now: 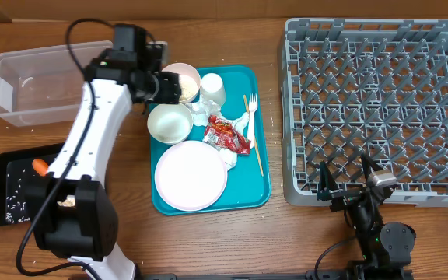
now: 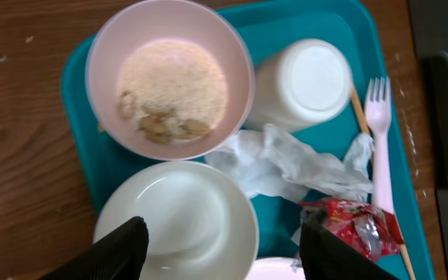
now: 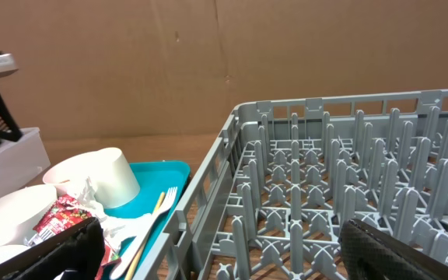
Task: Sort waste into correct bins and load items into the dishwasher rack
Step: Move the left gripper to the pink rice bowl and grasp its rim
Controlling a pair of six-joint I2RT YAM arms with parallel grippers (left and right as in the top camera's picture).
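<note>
Early in the job, as we judge it: the grey dishwasher rack (image 1: pixel 376 109) stands empty, with all loading ahead. The teal tray (image 1: pixel 239 78) carries the plate (image 1: pixel 190 176), a rice-filled bowl (image 1: pixel 181 83), an empty bowl (image 1: pixel 169 122), the cup (image 1: pixel 212 88), napkins (image 2: pixel 286 167), red wrapper (image 1: pixel 226 134), fork (image 1: pixel 252 117) and stick (image 1: pixel 257 152). The clear tub (image 1: pixel 45 82) looks empty to us. The black tray (image 1: pixel 10 190) holds the carrot (image 1: pixel 40 166) and rice scraps (image 1: pixel 14 204). Our left gripper (image 2: pixel 224 249) hovers over the rice-filled bowl, jaws apart. The right gripper (image 3: pixel 224 257) waits beside the rack, spread wide and holding nothing.
</note>
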